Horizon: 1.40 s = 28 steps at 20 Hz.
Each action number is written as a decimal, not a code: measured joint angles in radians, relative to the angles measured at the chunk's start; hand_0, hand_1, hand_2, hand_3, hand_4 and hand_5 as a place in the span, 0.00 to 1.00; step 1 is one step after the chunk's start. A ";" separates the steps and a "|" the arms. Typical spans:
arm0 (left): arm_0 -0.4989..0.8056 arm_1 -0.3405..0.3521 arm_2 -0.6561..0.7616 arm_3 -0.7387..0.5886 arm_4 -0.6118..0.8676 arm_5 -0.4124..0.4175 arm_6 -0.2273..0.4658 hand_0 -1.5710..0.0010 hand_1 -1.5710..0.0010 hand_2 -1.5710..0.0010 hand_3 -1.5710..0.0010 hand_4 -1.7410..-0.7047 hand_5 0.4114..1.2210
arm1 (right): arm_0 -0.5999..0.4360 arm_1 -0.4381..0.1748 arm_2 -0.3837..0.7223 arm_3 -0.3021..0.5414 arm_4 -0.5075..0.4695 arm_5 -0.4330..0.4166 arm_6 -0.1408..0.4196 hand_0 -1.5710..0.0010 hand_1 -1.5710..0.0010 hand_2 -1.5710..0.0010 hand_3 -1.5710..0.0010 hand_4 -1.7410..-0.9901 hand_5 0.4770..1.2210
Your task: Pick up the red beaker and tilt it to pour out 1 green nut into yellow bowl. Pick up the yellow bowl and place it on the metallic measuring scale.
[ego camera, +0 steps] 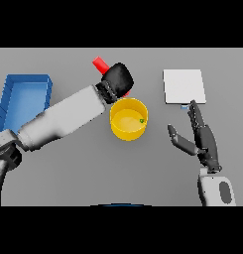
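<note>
The round yellow plastic bowl [128, 119] stands upright on the grey desk [93, 168], and a single small green nut [142, 120] already lies inside it, close to the wall nearest the scale. That suggests the pouring step is done or all but done.

The robot's left hand [117, 81] is just behind the bowl's far rim, its dark fingers curled round the red cylindrical beaker [99, 64]. The beaker is tilted, and only its upper end shows past the hand, pointing up and away from the bowl; a sliver of red also shows at the bowl's rim under the hand. Whether more nuts remain inside it cannot be seen.

The right hand [200, 139] hovers beside the bowl on the scale side, apart from it, with its fingers straight and the thumb spread toward the bowl, holding nothing.

The flat, pale metallic measuring scale [184, 86] lies beyond the bowl and off to the right-hand side, with nothing on it. A blue rectangular tray [24, 84] sits well away from the bowl on the opposite side, behind the left forearm.

What remains, judging from this layout: the beaker should be righted and put down, then the bowl must be grasped, lifted and set on the scale. The open right hand looks well placed for that.
</note>
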<state>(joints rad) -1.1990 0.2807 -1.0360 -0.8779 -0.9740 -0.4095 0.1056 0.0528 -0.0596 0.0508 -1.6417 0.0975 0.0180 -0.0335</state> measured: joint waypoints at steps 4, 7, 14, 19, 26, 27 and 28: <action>-0.050 -0.016 -0.109 0.025 -0.048 -0.030 -0.044 0.00 0.00 0.00 0.01 0.00 1.00 | -0.003 -0.004 -0.004 0.001 0.000 0.000 -0.003 1.00 1.00 1.00 1.00 0.60 0.18; -0.083 -0.033 -0.158 0.042 -0.058 -0.053 -0.054 0.00 0.00 0.00 0.01 0.00 1.00 | 0.001 0.005 0.009 0.000 0.022 -0.014 0.009 1.00 1.00 1.00 1.00 0.61 0.17; -0.155 -0.061 -0.254 0.102 -0.075 -0.069 -0.071 0.00 0.00 0.00 0.00 0.00 1.00 | -0.008 0.000 0.004 0.016 0.028 -0.017 -0.008 1.00 1.00 1.00 1.00 0.64 0.15; -0.203 -0.043 -0.277 0.103 -0.060 -0.054 -0.064 0.00 0.00 0.00 0.00 0.00 0.96 | 0.001 -0.006 0.007 0.009 0.035 -0.017 -0.010 1.00 1.00 1.00 1.00 0.69 0.15; -0.390 0.036 -0.197 0.197 0.001 0.073 -0.058 0.00 0.10 0.10 0.18 0.11 0.98 | -0.006 0.001 0.007 0.008 0.008 0.003 -0.030 1.00 1.00 1.00 1.00 0.67 0.20; -0.419 0.058 -0.180 0.211 0.017 0.099 -0.078 0.00 0.08 0.08 0.15 0.14 0.98 | -0.013 0.005 0.014 0.017 0.018 0.000 -0.021 1.00 1.00 1.00 1.00 0.66 0.21; -0.461 0.072 -0.156 0.245 0.034 0.079 -0.067 0.00 0.06 0.07 0.12 0.16 0.99 | -0.012 0.000 0.007 0.017 0.014 0.001 -0.034 1.00 1.00 1.00 1.00 0.65 0.21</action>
<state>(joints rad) -1.6596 0.3522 -1.1916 -0.6333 -0.9399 -0.3303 0.0388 0.0406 -0.0596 0.0581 -1.6243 0.1116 0.0189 -0.0672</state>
